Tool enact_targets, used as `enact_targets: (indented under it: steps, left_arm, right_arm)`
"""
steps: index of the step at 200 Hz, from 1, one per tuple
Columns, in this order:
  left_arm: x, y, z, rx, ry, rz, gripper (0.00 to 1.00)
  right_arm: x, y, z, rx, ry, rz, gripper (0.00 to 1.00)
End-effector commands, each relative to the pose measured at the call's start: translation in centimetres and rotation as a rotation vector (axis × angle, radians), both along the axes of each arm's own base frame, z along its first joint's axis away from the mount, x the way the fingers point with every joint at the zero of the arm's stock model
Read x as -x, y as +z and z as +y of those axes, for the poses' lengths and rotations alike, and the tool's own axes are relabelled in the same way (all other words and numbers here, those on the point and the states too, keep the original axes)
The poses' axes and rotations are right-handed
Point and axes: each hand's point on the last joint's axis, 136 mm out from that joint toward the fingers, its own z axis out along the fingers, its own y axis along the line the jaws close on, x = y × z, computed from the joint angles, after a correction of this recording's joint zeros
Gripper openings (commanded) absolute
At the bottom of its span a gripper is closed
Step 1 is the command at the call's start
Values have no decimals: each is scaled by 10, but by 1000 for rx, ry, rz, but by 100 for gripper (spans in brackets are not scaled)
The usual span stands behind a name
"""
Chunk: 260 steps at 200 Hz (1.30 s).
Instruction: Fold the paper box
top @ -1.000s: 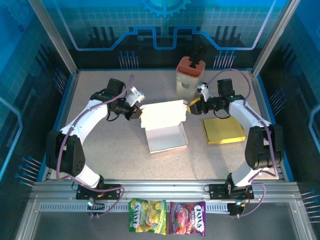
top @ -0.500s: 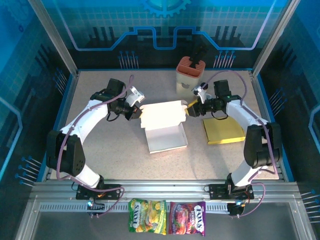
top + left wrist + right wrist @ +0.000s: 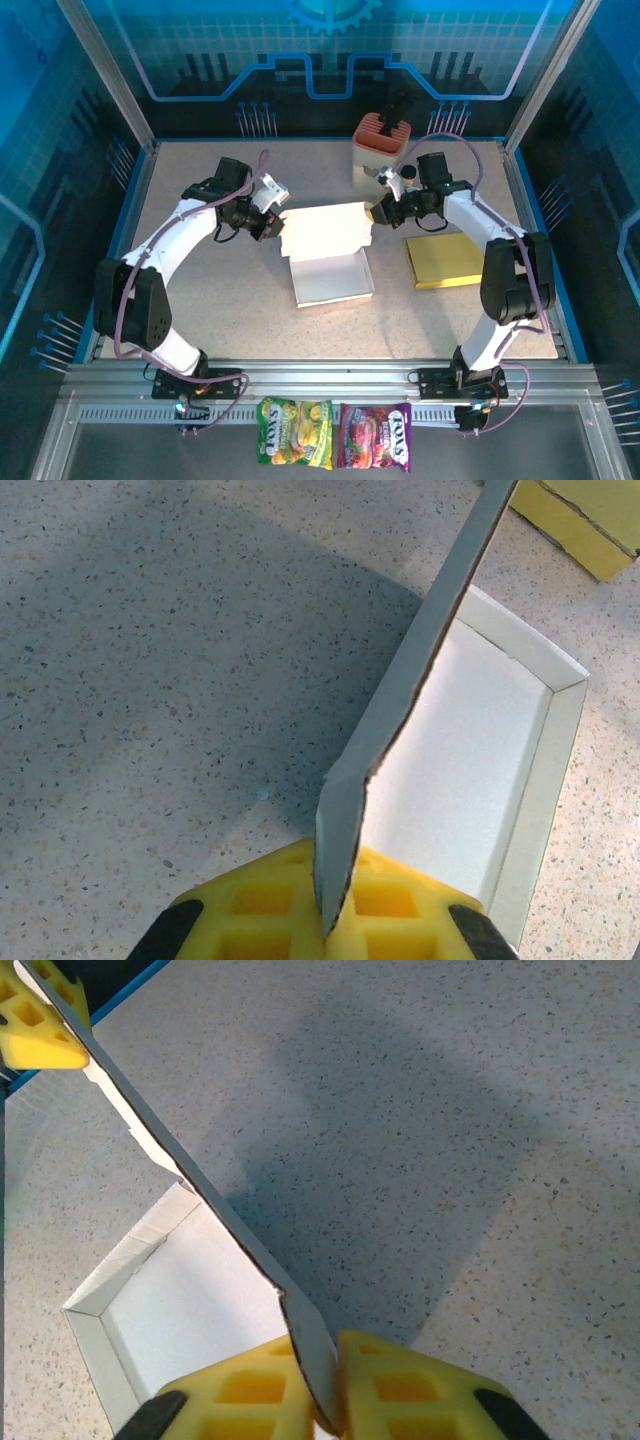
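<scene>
From my station the biggest thing on screen is the speckled table [image 3: 200, 330], which takes up the middle of the overhead view inside the blue-lit enclosure. The left arm [image 3: 165, 245] sweeps up from the lower left of that frame and the right arm [image 3: 500, 240] from the lower right, and both bend inward toward the centre.

The paper box [image 3: 332, 277] sits right at the centre of the frame. It is a white open tray lying flat on the table. Its upright panel [image 3: 325, 228] stands on edge along the tray's upper side and spans the gap between the two wrists.

To the right of the tray, near it but apart, a flat yellow pack [image 3: 448, 260] lies on the table. Above the box, at upper centre, stands a pale container [image 3: 378, 150] with an orange top. On the rail at the bottom edge lie two sweet bags, one yellow-green [image 3: 295, 433] and one purple-red [image 3: 375, 437].

The left gripper [image 3: 275, 222] is clenched on the left end of the panel. In its wrist view I see the cardboard edge pinched between the yellow pads [image 3: 400, 905] at bottom centre. The right gripper [image 3: 378, 213] is still closing on the opposite end, and in its wrist view the thin card sits between the pads at bottom centre.
</scene>
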Motion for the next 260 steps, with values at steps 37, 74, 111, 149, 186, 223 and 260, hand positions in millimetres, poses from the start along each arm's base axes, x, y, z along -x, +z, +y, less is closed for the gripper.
enact_targets:
  steps: [37,74,111,149,186,223,260]
  left_arm:
    - [-7,3,-2,3,15,-4,0]
    - [-8,3,-2,3,19,-2,0]
    - [-9,3,-3,2,19,-2,0]
    - [-10,2,-2,-1,26,-1,0]
    - [-12,2,-1,-7,43,2,0]
    - [-18,0,2,-24,78,7,0]
    - [-22,-3,0,-37,96,18,0]
  right_arm:
    - [10,-3,5,24,9,19,16]
    - [14,-9,6,42,14,29,23]
    - [14,-13,6,59,10,34,20]
    - [13,-17,9,84,18,40,16]
    - [13,-17,8,109,3,31,10]
    - [17,-11,5,126,-3,26,12]
    - [24,-17,11,151,8,40,4]
